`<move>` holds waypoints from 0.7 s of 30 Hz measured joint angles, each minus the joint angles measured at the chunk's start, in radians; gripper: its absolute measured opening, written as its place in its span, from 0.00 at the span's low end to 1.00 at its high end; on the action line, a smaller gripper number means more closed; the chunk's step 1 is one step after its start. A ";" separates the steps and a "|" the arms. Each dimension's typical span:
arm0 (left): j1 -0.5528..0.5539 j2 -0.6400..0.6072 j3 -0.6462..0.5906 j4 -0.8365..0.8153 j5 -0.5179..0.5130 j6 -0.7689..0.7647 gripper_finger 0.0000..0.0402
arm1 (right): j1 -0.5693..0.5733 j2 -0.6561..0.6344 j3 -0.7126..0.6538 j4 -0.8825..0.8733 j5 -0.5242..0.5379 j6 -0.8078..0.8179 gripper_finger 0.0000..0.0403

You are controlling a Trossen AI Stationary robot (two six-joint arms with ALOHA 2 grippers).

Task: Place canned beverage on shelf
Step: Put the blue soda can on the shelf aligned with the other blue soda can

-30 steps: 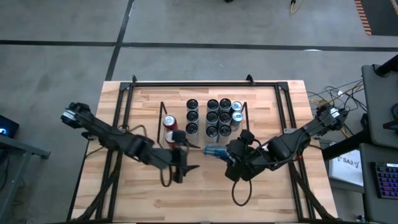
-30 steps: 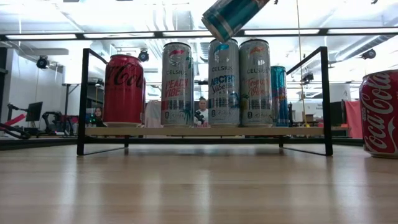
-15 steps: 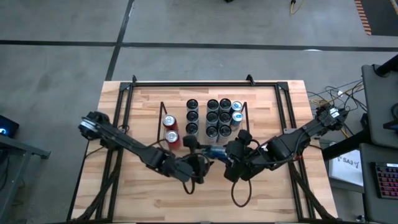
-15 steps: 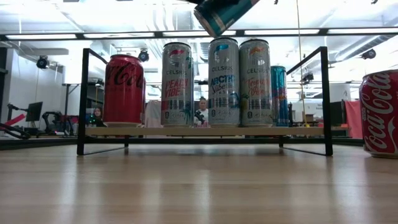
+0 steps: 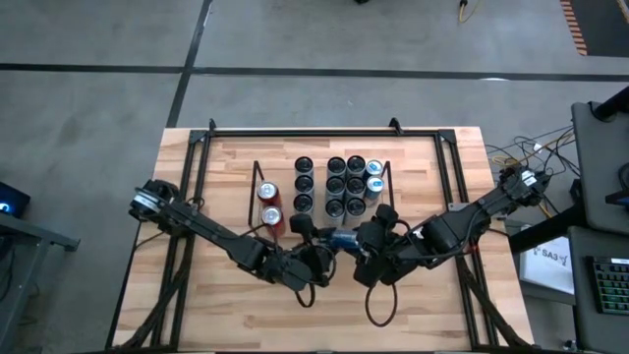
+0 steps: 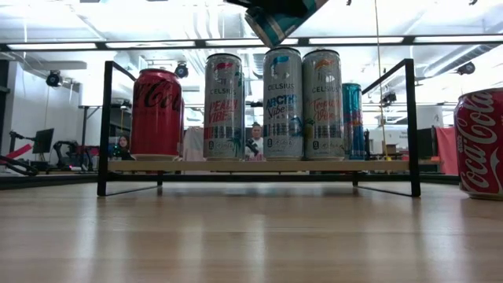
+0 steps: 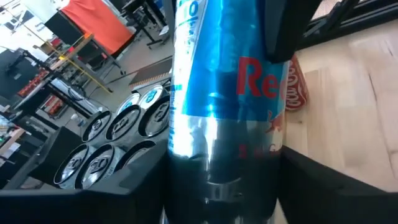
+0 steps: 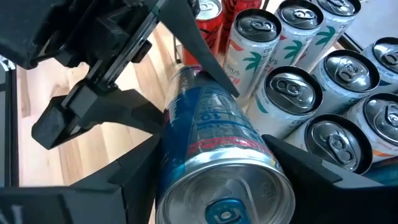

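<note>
A slim blue-and-silver canned beverage (image 5: 342,239) hangs tilted above the table in front of the shelf, between both grippers. My left gripper (image 5: 322,254) comes from the left and is shut on the can's bottom end. My right gripper (image 5: 362,244) comes from the right and is shut on its tab end. The shelf (image 6: 259,166) has black wire end frames and a wood base. It carries several upright slim cans (image 5: 339,185) and a red cola can (image 6: 157,114) at its left end. In the low view the held can (image 6: 279,20) shows at the top edge. My left gripper pinches the can's silver bottom end (image 7: 217,180) between its two fingers (image 7: 348,186), one on each side. The fingers come nearly level from the table's left and lie along the can. The can is lifted clear of the table. My right gripper pinches the can near its tab end (image 8: 217,180) between its two fingers (image 8: 124,180). The fingers slant down from the table's right and lie along the can. The can is tilted, its bottom end lower, clear of table and shelf.
A second red cola can (image 5: 272,214) stands by the shelf's left end. Another red cola can (image 6: 479,141) stands on the table nearer the low camera. A large black tubular frame (image 5: 295,131) surrounds the table. A dark cable loop (image 5: 378,295) lies near the front.
My left gripper has gone toward the table's right and down to the hanging can, and its fingers now stand around the can's bottom end. My right gripper has kept its hold. In the low view the can has shifted slightly left.
</note>
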 joint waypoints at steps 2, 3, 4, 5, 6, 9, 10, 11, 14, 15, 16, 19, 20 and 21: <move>0.000 0.000 -0.002 0.008 -0.001 -0.001 0.52 | 0.000 0.000 0.000 0.001 0.000 -0.003 0.63; 0.000 0.000 -0.004 0.012 -0.001 -0.002 0.52 | 0.000 0.000 0.000 0.001 0.001 -0.003 0.64; 0.000 0.000 -0.005 0.018 -0.001 -0.005 0.52 | 0.000 0.000 0.000 0.000 0.001 -0.003 0.65; 0.000 0.000 -0.005 0.024 -0.001 -0.006 0.52 | 0.001 0.000 0.000 0.001 0.001 -0.003 0.66; -0.001 0.000 -0.006 0.028 -0.001 -0.008 0.52 | 0.001 -0.001 0.000 0.003 0.001 -0.004 0.67; -0.007 0.000 -0.006 0.043 -0.006 -0.009 0.52 | 0.002 -0.004 0.012 0.001 -0.005 -0.007 0.70; -0.010 0.000 -0.006 0.050 -0.015 -0.011 0.52 | 0.002 -0.004 0.021 0.000 -0.005 -0.007 0.70; -0.014 0.000 -0.006 0.058 -0.030 -0.012 0.52 | 0.002 -0.004 0.033 0.000 -0.005 -0.007 0.70; -0.028 0.000 -0.007 0.080 -0.060 -0.012 0.52 | 0.002 -0.006 0.070 0.000 -0.005 -0.027 0.70; -0.033 0.000 -0.011 0.098 -0.064 -0.013 0.52 | 0.002 -0.006 0.085 0.001 -0.005 -0.036 0.71; -0.038 0.000 -0.017 0.124 -0.073 -0.013 0.52 | 0.002 -0.006 0.100 0.001 -0.005 -0.051 0.71; -0.044 0.004 -0.042 0.272 -0.089 -0.012 0.52 | 0.002 -0.006 0.148 0.001 -0.008 -0.090 0.71; -0.045 0.007 -0.050 0.336 -0.090 -0.011 0.52 | 0.002 -0.006 0.164 0.000 -0.011 -0.109 0.71; -0.045 0.013 -0.057 0.400 -0.090 -0.005 0.52 | 0.002 -0.006 0.183 -0.002 -0.012 -0.121 0.71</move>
